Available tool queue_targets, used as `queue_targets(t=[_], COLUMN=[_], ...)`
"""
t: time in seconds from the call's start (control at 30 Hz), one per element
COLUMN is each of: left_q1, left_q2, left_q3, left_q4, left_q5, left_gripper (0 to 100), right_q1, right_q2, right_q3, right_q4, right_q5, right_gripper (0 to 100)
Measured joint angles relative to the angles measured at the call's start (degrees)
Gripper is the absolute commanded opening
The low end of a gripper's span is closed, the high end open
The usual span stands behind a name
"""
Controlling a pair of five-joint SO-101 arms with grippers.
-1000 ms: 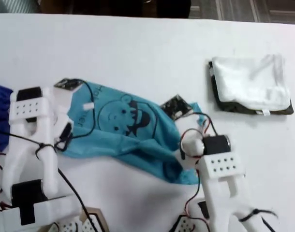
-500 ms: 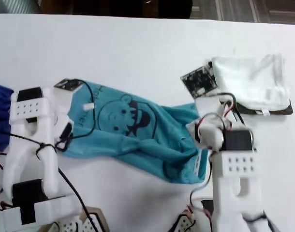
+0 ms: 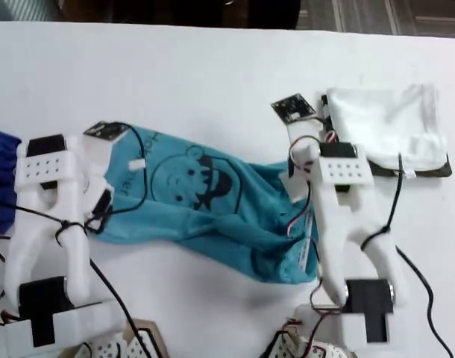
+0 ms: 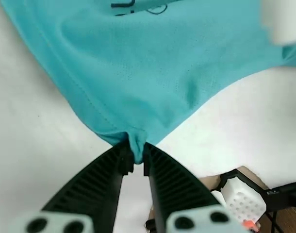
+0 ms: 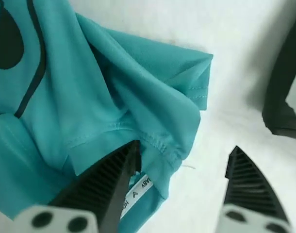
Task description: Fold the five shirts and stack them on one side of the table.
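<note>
A teal shirt (image 3: 205, 198) lies crumpled across the middle of the white tabletop (image 3: 212, 74), stretching from about 9 o'clock of the table's centre to about 5 o'clock. At its 9 o'clock end the left gripper (image 4: 136, 162) is closed on it, with a small pucker of the shirt's hem pinched between the two black fingertips and the rest of the cloth spreading away over the tabletop. At the other end the right gripper (image 5: 184, 153) stands with its jaws wide apart. One finger (image 5: 126, 162) rests on the folded hem at the shirt's corner, and the other hangs over bare tabletop just beside the cloth. At about 2 o'clock from the teal shirt sits a small stack, a folded white shirt (image 3: 388, 127) lying on a folded dark one (image 3: 347, 162), with the right arm's wrist close beside it. A blue shirt (image 3: 0, 171) shows at the table's 9 o'clock edge, beyond the left arm. The teal shirt carries a dark cartoon face (image 3: 194, 179) with some lettering beside it. A small white label (image 5: 136, 191) with dark print sits at the hem, right next to the right gripper's resting finger.
</note>
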Motion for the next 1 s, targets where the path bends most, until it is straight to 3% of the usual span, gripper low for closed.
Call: queue_targets(t=[0.4,0.57,0.63,1.0], left_q1=[0.1,0.0,0.1,0.2], left_q2=[0.0,0.0,0.0,0.0], left_q3=[0.0,0.0,0.0,0.0], left_q4=[-0.4,-1.3,-1.3,-1.5], left_q5=[0.0,0.0,0.0,0.0], left_gripper=[3,3,3,3], right_q1=[0.1,0.3,0.6,0.4], right_q2=[12.9,16.8,17.3,17.5], right_q3=[-2.4,-2.8,-3.4,-3.5], right_q4=[0.0,-0.6,-2.0,-3.0], right_q5=[0.0,-0.1,-0.2,0.0], right_gripper=[26.8,0.2,4.7,1.9])
